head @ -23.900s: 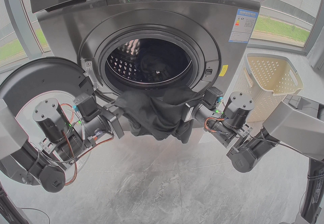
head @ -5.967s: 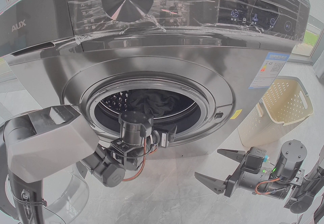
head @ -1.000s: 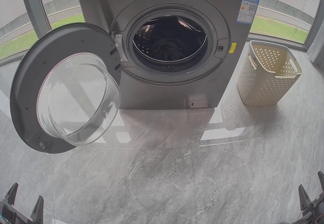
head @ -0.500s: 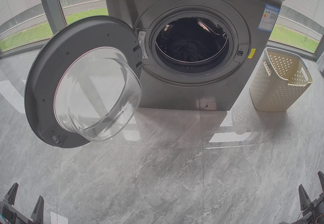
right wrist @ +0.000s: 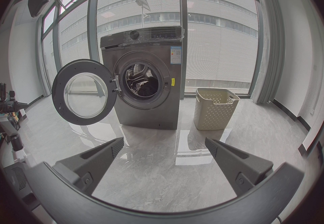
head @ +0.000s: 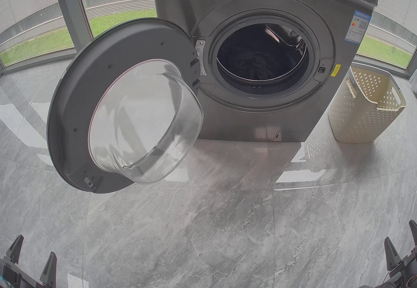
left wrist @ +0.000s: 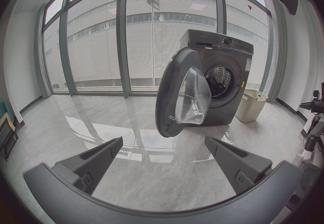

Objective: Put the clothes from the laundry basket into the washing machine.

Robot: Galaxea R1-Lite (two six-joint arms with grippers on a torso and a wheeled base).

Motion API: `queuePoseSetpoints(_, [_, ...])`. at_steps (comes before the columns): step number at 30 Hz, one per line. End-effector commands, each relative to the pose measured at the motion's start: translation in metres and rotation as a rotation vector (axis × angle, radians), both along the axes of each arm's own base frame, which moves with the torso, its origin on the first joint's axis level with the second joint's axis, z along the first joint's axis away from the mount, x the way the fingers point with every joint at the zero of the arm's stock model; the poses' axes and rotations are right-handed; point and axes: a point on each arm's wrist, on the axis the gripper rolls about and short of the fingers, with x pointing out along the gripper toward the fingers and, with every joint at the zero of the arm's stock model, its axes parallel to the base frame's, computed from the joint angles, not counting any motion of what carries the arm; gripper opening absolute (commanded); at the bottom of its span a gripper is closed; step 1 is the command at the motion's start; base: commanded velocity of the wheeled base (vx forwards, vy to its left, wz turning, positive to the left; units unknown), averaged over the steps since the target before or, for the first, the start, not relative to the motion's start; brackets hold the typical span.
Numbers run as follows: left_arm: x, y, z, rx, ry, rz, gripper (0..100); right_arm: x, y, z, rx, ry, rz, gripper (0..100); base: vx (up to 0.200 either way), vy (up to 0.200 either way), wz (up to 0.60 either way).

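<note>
Head view: dark clothes (head: 254,65) lie inside the washing machine (head: 260,121) drum, and its door (head: 74,106) stands swung wide to the left. The laundry basket (head: 360,124) stands just beside the machine's right side. A broad stretch of floor (head: 226,223) lies between them and the left gripper (head: 35,246) and right gripper (head: 400,236). Both grippers have their jaws spread wide and hold nothing.

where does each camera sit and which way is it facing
Head: high on the robot, looking forward and down at the grey front-loading washing machine with its round door open; left gripper and right gripper tips at the bottom corners.
Left wrist: low, behind that arm's open fingers, facing the machine from the door's side.
Right wrist: low, behind its open fingers, facing the machine's front.
Shared: all three show the machine and the cream perforated plastic laundry basket.
</note>
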Motion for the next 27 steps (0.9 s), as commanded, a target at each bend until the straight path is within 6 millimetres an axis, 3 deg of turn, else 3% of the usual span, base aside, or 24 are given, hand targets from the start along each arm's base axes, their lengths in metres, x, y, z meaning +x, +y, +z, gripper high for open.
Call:
queuePoseSetpoints(1, [0.000,0.000,-0.005,0.001,0.003,0.001,100,0.001,0.000,-0.005,-0.001,0.009,0.001,100,0.000,0.000,0.00])
queuePoseSetpoints(19, [-0.001,0.000,0.001,0.007,-0.025,0.004,100,0.001,0.000,-0.005,0.001,0.009,-0.001,100,0.000,0.000,0.00])
queuePoseSetpoints(20, [-0.005,0.000,0.023,-0.008,-0.094,-0.003,100,0.001,0.000,-0.005,0.001,0.009,-0.001,100,0.000,0.000,0.00])
queuePoseSetpoints(22, [-0.007,-0.001,0.047,-0.022,-0.135,-0.018,100,0.001,0.000,-0.005,0.001,0.009,-0.001,100,0.000,0.000,0.00])
queuePoseSetpoints(23, [-0.006,-0.001,0.073,-0.021,-0.141,-0.050,100,0.001,0.000,-0.005,0.001,0.009,-0.001,100,0.000,0.000,0.00])
queuePoseSetpoints(27, [0.035,-0.003,0.098,-0.022,0.015,-0.142,100,0.001,0.000,-0.005,0.001,0.009,-0.001,100,0.000,0.000,0.00])
